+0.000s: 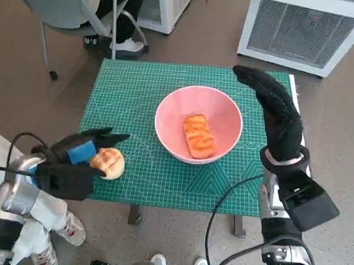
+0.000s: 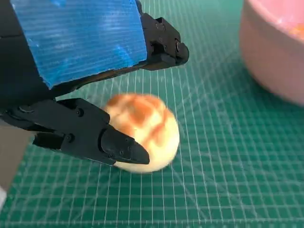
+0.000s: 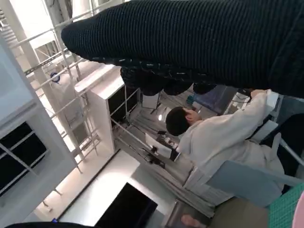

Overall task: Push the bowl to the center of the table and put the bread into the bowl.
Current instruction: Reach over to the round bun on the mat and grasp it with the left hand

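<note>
The left hand (image 1: 74, 163) sits low at the left, its blue-taped back turned up, black fingers (image 2: 99, 137) spread on either side of a round bun (image 1: 108, 163); whether they press it cannot be told. Its pale forearm comes up from the lower left corner. The right hand (image 1: 276, 111) in the black glove is raised, fingers held straight together, holding nothing. Its forearm rises from below at the right

A lab: cutting mat (image 1: 137, 95), metal racks (image 3: 71, 95).
</note>
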Robot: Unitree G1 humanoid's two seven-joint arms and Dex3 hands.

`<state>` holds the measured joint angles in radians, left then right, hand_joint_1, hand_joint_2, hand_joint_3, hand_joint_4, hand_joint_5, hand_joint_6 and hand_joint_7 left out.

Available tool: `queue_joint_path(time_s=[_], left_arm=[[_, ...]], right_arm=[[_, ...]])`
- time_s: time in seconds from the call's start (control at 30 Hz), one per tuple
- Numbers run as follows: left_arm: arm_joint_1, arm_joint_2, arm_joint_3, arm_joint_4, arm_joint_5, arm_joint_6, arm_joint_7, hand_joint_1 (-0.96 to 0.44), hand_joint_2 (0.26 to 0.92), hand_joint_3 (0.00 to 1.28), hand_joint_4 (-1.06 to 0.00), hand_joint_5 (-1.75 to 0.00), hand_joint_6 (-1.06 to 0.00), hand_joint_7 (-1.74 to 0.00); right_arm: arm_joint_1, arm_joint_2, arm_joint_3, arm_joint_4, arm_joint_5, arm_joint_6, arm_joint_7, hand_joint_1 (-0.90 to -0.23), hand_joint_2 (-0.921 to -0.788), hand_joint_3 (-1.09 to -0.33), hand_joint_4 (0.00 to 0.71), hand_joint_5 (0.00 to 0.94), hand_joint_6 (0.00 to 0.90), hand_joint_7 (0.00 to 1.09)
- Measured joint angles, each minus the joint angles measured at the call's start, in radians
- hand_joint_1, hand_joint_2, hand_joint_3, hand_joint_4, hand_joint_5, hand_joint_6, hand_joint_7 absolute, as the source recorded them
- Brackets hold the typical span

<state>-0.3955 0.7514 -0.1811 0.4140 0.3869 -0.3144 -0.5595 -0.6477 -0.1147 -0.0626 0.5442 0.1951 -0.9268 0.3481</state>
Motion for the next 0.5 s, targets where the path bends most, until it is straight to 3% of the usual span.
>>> queue_joint_path(time_s=[0.37, 0.5], left_arm=[[-0.084, -0.023, -0.072, 0.130, 0.034, -0.005, 0.001, -0.08, 0.889, 0.01, -0.30, -0.04, -0.43, -0.05], [-0.107, -0.028, -0.095, 0.158, 0.045, 0.014, -0.005, -0.09, 0.908, 0.01, -0.44, -0.06, -0.55, -0.12]], right_arm=[[-0.002, 0.000, -0.005, 0.008, -0.001, -0.002, 0.000, -0.583, -0.921, -0.802, 0.281, 0.131, -0.001, 0.75], [-0.004, 0.000, -0.008, 0.012, -0.002, -0.007, 0.000, -0.581, -0.921, -0.802, 0.279, 0.134, -0.001, 0.74]])
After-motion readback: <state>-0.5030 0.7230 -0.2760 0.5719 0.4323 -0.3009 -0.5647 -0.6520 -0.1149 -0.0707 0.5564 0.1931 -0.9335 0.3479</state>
